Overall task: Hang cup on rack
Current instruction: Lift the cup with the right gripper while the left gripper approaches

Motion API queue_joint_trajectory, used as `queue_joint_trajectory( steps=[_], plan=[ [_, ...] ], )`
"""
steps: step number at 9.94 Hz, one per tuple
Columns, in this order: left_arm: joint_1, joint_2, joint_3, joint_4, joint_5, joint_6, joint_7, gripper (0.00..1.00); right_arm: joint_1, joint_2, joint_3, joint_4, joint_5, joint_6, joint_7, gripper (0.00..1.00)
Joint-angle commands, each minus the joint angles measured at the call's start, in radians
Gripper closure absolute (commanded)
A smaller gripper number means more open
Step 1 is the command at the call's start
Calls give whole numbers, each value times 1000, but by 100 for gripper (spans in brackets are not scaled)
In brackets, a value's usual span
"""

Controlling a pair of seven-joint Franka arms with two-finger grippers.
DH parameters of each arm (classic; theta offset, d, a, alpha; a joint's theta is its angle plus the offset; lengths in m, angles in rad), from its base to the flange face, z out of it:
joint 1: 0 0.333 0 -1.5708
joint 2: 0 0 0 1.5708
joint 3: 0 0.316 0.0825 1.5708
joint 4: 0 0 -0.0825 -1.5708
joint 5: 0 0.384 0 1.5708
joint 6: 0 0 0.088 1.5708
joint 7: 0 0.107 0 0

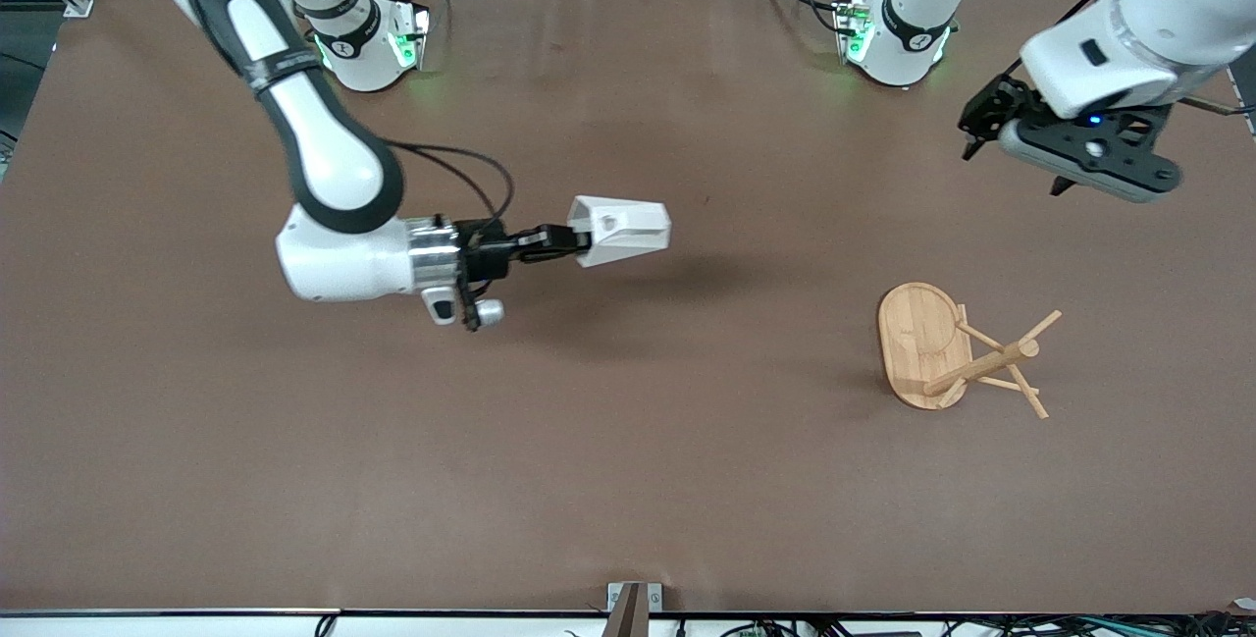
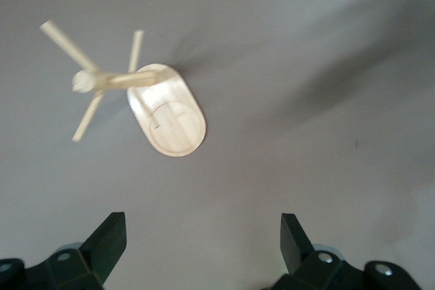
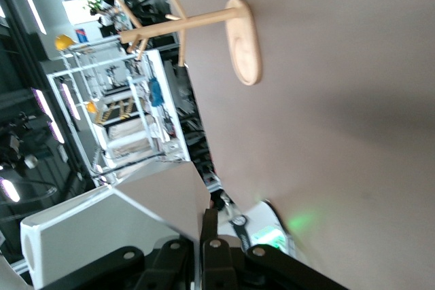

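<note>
The white faceted cup [image 1: 623,228] hangs in the air over the middle of the table, lying sideways, with my right gripper [image 1: 579,241] shut on its rim end. The right wrist view shows the cup's wall [image 3: 102,229] clamped at my right gripper [image 3: 207,225]. The bamboo rack [image 1: 967,352] stands upright on its oval base [image 1: 917,338] toward the left arm's end of the table, its pegs bare. My left gripper [image 1: 1013,169] hovers open and empty above the table near the rack. In the left wrist view the rack [image 2: 166,110] lies below my left gripper [image 2: 204,236].
Both arm bases [image 1: 368,43] [image 1: 898,33] stand along the table's edge farthest from the front camera, with cables beside them. A small metal bracket [image 1: 633,603] sits at the table's nearest edge. The brown tabletop [image 1: 628,480] holds only the rack.
</note>
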Motion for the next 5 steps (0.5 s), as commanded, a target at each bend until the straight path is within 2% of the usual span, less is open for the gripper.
queue_joint_trajectory(
  steps=[1,3,5],
  plan=[
    [1,12,-39,-29,-76,-51,172,0,-18,-10,75,-23,57,43,8,100],
    [-1,12,-54,-55,-172,-62,279,0,-27,-15,117,-56,67,46,8,100],
    [3,38,-65,-71,-293,-59,353,1,-25,-18,118,-63,68,48,8,100]
  ],
)
